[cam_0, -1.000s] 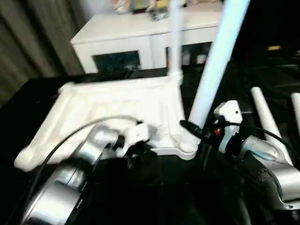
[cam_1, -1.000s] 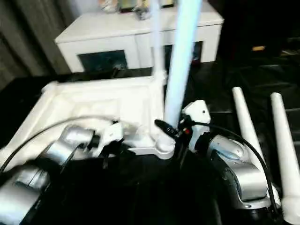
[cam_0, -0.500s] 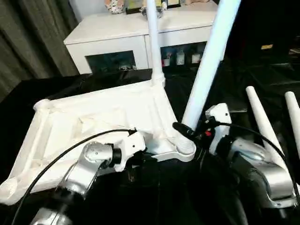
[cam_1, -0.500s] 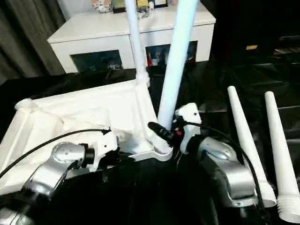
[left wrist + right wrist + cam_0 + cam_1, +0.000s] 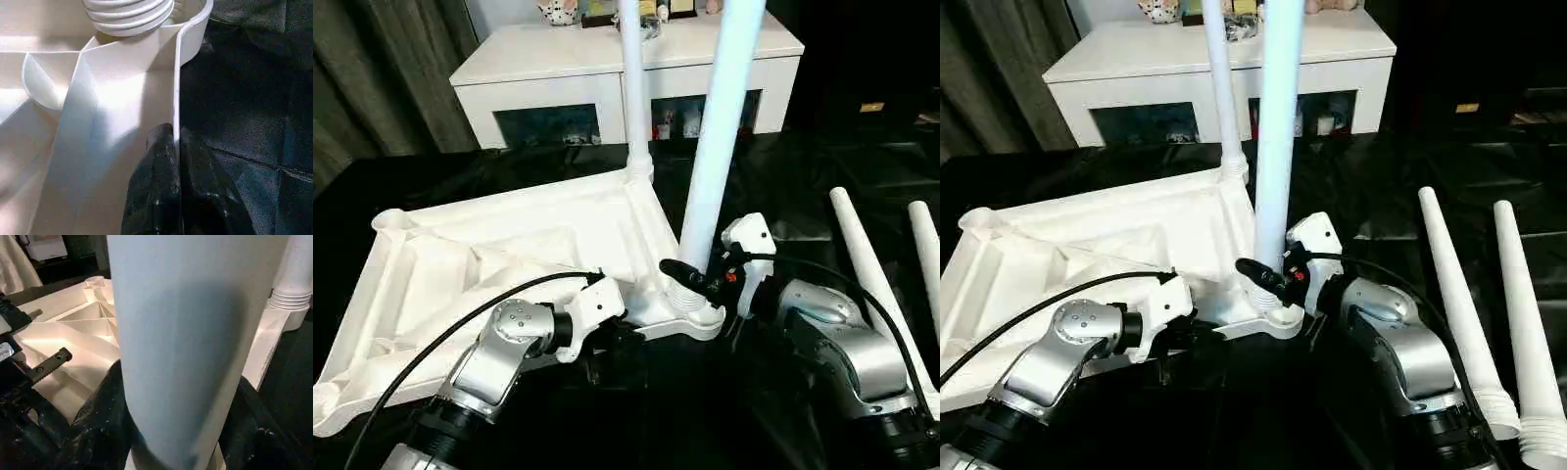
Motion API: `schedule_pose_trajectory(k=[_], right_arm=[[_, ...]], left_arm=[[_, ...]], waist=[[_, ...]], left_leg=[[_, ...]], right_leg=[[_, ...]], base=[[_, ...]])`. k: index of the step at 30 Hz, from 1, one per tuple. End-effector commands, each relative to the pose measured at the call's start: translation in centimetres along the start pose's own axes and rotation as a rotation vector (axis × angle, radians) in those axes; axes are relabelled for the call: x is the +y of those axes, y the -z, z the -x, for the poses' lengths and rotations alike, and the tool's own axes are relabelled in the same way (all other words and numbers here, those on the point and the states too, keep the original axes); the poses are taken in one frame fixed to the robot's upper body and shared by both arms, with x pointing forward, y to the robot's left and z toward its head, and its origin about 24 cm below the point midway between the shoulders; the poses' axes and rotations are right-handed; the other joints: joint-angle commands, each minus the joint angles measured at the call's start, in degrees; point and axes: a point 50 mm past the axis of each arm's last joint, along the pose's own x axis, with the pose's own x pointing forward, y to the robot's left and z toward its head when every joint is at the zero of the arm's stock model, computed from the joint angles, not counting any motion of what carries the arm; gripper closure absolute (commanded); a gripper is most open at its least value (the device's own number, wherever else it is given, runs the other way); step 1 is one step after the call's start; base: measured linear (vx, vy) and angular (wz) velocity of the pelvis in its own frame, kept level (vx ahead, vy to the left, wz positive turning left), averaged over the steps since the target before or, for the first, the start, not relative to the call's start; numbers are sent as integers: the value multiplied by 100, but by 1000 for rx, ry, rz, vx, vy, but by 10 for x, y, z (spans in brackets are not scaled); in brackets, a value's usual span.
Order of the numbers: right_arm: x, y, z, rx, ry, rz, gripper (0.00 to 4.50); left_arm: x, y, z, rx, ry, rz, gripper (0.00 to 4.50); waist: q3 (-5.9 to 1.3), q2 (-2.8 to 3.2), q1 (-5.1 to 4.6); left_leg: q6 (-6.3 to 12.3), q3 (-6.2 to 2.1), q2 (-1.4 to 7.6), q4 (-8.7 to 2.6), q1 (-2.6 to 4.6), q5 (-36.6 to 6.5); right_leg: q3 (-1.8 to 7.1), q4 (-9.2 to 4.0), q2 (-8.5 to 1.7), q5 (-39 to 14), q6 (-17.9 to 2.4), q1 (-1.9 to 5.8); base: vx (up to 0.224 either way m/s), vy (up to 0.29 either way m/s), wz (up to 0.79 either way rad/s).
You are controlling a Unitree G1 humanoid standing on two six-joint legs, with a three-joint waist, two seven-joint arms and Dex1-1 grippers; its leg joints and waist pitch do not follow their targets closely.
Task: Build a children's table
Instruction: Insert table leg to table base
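Note:
The children's table top (image 5: 509, 255) lies upside down on the black cloth, ribbed underside up. One white leg (image 5: 631, 88) stands in its far right corner. A second leg (image 5: 720, 127) stands in the near right corner socket (image 5: 690, 315). My right gripper (image 5: 690, 279) is shut on this leg just above its threaded base, and the leg (image 5: 195, 333) sits between the black fingers (image 5: 98, 421) in the right wrist view. My left gripper (image 5: 176, 134) is shut on the top's raised rim (image 5: 177, 88) close to that corner.
Two loose white legs (image 5: 1454, 304) (image 5: 1528, 333) lie side by side on the cloth at the right. A white cabinet (image 5: 558, 64) with dark glass doors stands behind the table top. Grey curtains (image 5: 382, 78) hang at the back left.
The whole picture has shifted, so the camera moved. The gripped leg now leans less to the right and stands closer to upright. Both grippers keep their holds.

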Motion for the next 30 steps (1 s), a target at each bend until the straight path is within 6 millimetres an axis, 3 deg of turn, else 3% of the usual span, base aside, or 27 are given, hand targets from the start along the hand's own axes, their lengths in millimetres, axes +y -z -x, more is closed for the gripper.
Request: schedule_pose_trajectory(k=[1, 4, 15, 17, 20, 22, 23, 27, 30], right_arm=[[-3, -6, 1, -6, -18, 15, 264], [-5, -8, 5, -8, -23, 8, 264], [-8, -8, 14, -2, -38, -22, 264], [-6, -8, 13, -3, -40, -25, 264], [-5, -8, 11, -7, -43, -29, 264], [-5, -9, 10, -8, -44, -29, 264], [-5, -9, 10, -8, -44, -29, 264], [-5, -9, 10, -10, -43, -27, 264], [-5, -9, 10, -12, -39, -25, 264]], left_arm=[[-4, 20, -2, 39, -13, 94, 450], [-2, 19, -2, 46, -14, 92, 450], [2, 11, -2, 23, 15, 70, 450], [6, 5, -4, 0, 3, 93, 405], [13, -1, -7, -12, -26, 89, 384], [16, -2, -9, -3, -42, 79, 370], [17, -2, -9, 0, -45, 78, 362], [20, 0, -10, 30, -48, 81, 358], [19, 3, -11, 65, -35, 86, 358]], waist=[[-295, -252, 74], [-292, -280, 80], [-289, -260, 78], [-298, -256, 86], [-295, -267, 121], [-300, -223, 191], [-295, -229, 196], [-294, -247, 208], [-284, -238, 208]], left_leg=[[735, -223, 471, -411, 59, -445], [764, -219, 473, -406, 58, -422], [620, -226, 477, -421, 75, -604], [654, -224, 475, -410, 77, -508], [673, -211, 468, -396, 80, -519], [572, -214, 491, -405, 112, -621], [548, -219, 493, -416, 106, -614], [441, -229, 491, -437, 103, -713], [387, -234, 493, -449, 99, -836]], right_leg=[[216, -395, -400, 46, -1501, 215], [218, -400, -400, 7, -1515, 215], [219, -415, -393, -137, -1550, 215], [217, -394, -392, 27, -1585, 216], [219, -404, -396, 1, -1635, 209], [226, -416, -391, -171, -1593, 188], [224, -414, -380, -138, -1583, 186], [224, -392, -385, 71, -1581, 200], [230, -412, -405, -51, -1566, 211]], base=[[0, 0, 0], [0, 0, 0], [0, 0, 0], [0, 0, 0], [0, 0, 0], [0, 0, 0], [0, 0, 0], [0, 0, 0], [0, 0, 0]])
